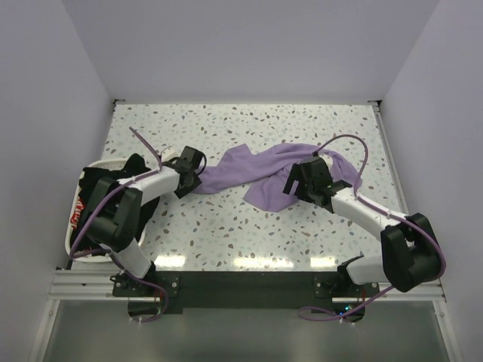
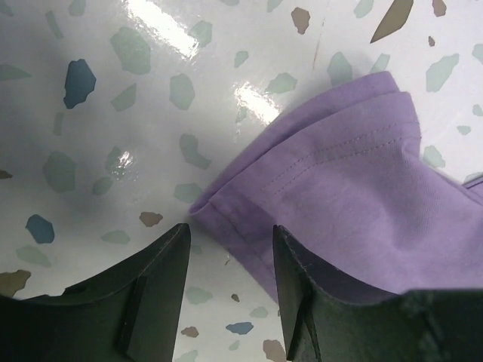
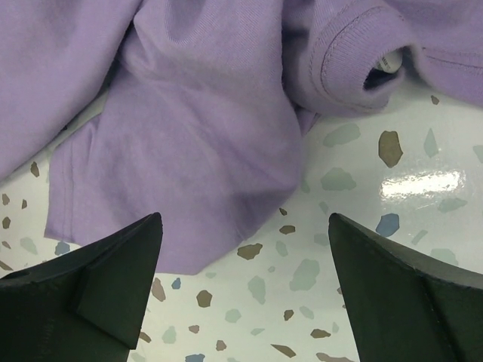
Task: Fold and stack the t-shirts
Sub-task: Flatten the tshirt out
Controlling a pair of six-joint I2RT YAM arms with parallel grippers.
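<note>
A lavender-purple t-shirt [image 1: 256, 170] lies crumpled in a long band across the middle of the table. My left gripper [image 1: 198, 175] is low at its left end and open; a hemmed corner of the shirt [image 2: 355, 188] reaches in between the fingertips, with bare table showing between the jaws. My right gripper [image 1: 296, 185] hovers wide open over the shirt's near right part, where a lobe of cloth [image 3: 196, 113] ends just ahead of its fingers and a sleeve opening [image 3: 377, 72] lies at the upper right. Black t-shirts [image 1: 98, 181] are heaped in the tray, one showing a red-and-white print [image 1: 75, 215].
A white tray [image 1: 68, 234] sits at the table's left edge beside the left arm. White walls close in the table on the left, back and right. Speckled tabletop [image 1: 226, 226] shows between the shirt and the arm bases.
</note>
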